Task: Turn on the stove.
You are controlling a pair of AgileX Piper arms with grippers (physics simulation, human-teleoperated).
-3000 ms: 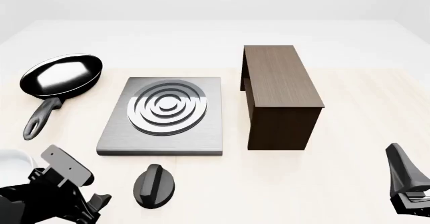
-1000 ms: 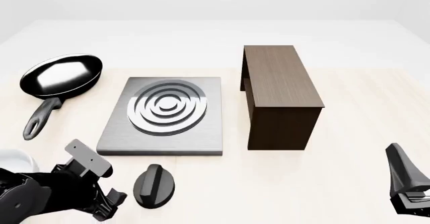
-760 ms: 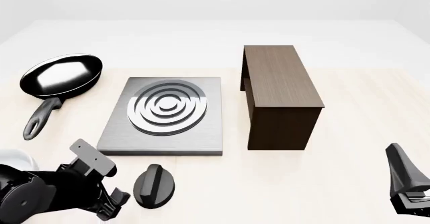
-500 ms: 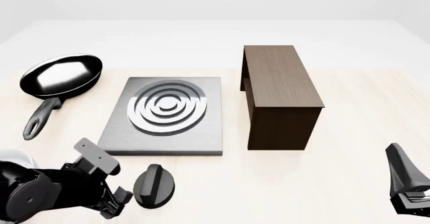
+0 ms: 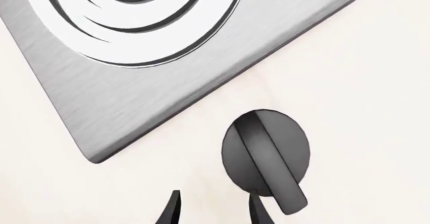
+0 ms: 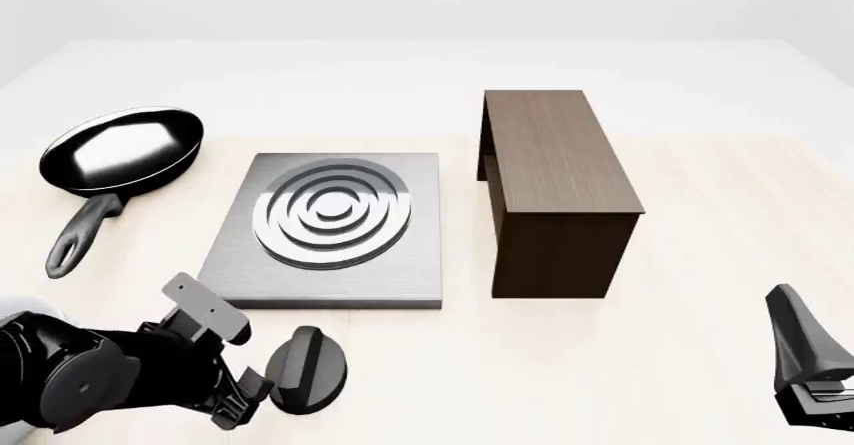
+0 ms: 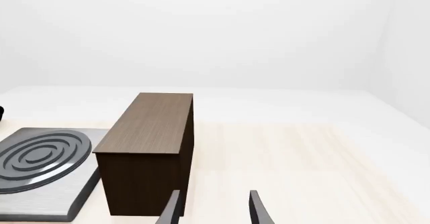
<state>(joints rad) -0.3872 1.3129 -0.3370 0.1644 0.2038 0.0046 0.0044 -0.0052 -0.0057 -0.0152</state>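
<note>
The stove is a flat grey slab (image 6: 334, 283) with silver burner rings, lying left of the table's middle; it also shows in the left wrist view (image 5: 134, 98) and the right wrist view (image 7: 40, 196). Its round black knob (image 6: 310, 367) with a ridge lies apart on the table, just in front of the slab. My left gripper (image 6: 248, 395) is open and empty right beside the knob's left side. In the left wrist view (image 5: 213, 211) one fingertip (image 5: 257, 210) is at the edge of the knob (image 5: 267, 156). My right gripper (image 6: 807, 365) is open and empty at the front right, and also shows in the right wrist view (image 7: 211, 211).
A black frying pan (image 6: 127, 150) lies at the far left with its handle toward me. A dark brown wooden cabinet (image 6: 554, 180) stands right of the stove and shows in the right wrist view (image 7: 151, 153).
My left arm has moved right and a little forward, bringing its gripper from the front left corner up beside the knob. The knob, the stove and the right arm have not moved.
</note>
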